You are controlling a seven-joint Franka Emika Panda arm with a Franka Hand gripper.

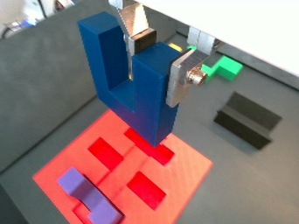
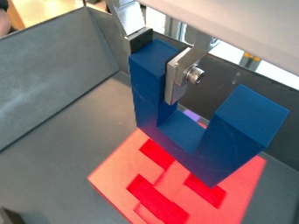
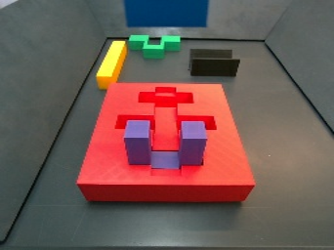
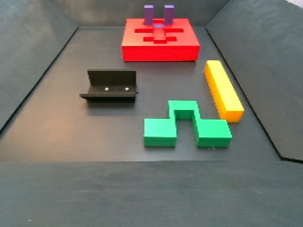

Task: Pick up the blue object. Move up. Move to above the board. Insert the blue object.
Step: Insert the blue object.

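Observation:
My gripper (image 1: 158,59) is shut on one prong of the blue object (image 1: 140,105), a dark blue U-shaped block that hangs with its base down. In both wrist views it is in the air over the red board (image 1: 193,171), above the darker recessed slots. The silver fingers (image 2: 184,77) clamp the prong from both sides, the gripper (image 2: 162,63) above it. In a side view only the blue object (image 3: 166,12) shows at the picture's upper edge, beyond the board (image 3: 104,166). The board (image 4: 160,51) lies far back in a side view with no gripper visible.
A purple U-shaped block (image 3: 156,145) stands in the board's near slot, prongs up. On the dark floor lie a yellow bar (image 3: 112,61), a green block (image 3: 154,43) and the fixture (image 3: 214,62). Grey walls enclose the floor.

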